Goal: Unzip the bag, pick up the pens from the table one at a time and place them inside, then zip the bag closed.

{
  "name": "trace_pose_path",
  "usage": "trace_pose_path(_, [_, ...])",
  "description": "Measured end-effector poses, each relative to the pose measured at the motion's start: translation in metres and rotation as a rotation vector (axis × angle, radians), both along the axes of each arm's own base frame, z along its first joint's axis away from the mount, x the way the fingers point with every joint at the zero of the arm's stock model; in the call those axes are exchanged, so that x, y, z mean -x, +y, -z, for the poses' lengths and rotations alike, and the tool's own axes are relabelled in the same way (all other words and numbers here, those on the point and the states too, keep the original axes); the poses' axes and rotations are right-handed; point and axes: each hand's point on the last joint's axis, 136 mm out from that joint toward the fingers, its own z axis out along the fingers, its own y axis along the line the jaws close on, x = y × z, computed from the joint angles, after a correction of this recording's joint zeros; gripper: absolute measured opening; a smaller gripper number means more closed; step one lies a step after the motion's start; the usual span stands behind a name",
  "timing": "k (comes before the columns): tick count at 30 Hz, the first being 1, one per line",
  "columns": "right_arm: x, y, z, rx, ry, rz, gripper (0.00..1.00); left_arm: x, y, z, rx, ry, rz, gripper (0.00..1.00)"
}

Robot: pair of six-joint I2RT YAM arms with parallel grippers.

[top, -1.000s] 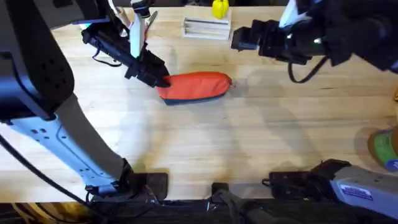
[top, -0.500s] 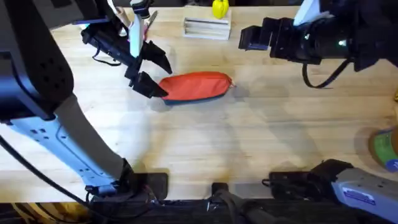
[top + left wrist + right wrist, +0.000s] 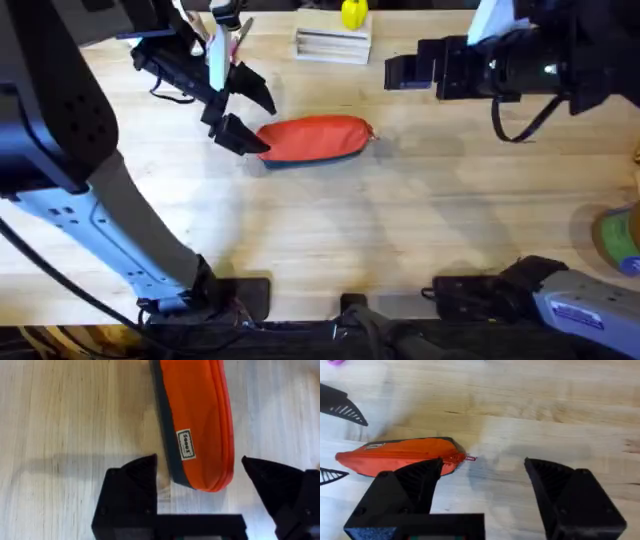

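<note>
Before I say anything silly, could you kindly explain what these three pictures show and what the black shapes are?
These are two robot arms at a wooden table. The overhead picture looks down from above their bases. The other two come from cameras on each wrist, so the black wedges along their lower edge are that arm's own fingers. The left gripper is open, its fingers straddling one end of an orange-red bag, whose zipper looks closed. The right gripper is open too, raised above the table away from the bag's other end, where a small zipper pull sticks out. Neither holds anything. A yellow object and a pale flat box lie at the far edge.
</note>
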Motion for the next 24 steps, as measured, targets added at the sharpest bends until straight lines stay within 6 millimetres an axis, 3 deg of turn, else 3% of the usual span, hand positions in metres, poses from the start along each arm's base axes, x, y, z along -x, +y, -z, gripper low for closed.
trace_pose_path(4, [0.0,-0.001,0.0,0.018,-0.004,-0.016,0.994,-0.001,0.003,-0.013,-0.01,-0.044,-0.008,0.997])
trace_pose_path(12, [0.0,-0.001,0.0,0.032,-0.008,-0.028,0.994,0.003,0.021,-0.087,-0.068,-0.178,-0.164,0.998])
trace_pose_path(17, [0.0,-0.001,-0.002,0.031,-0.012,-0.029,0.994,0.026,0.028,-0.115,-0.145,-0.154,-0.265,0.999])
trace_pose_path(19, [0.01,-0.006,-0.028,-0.006,-0.09,-0.027,0.994,0.05,0.036,-0.151,-0.23,-0.134,-0.506,0.997])
trace_pose_path(24, [0.016,-0.009,-0.045,-0.029,-0.141,-0.026,0.994,0.067,0.04,-0.17,-0.242,-0.081,-0.694,0.996])
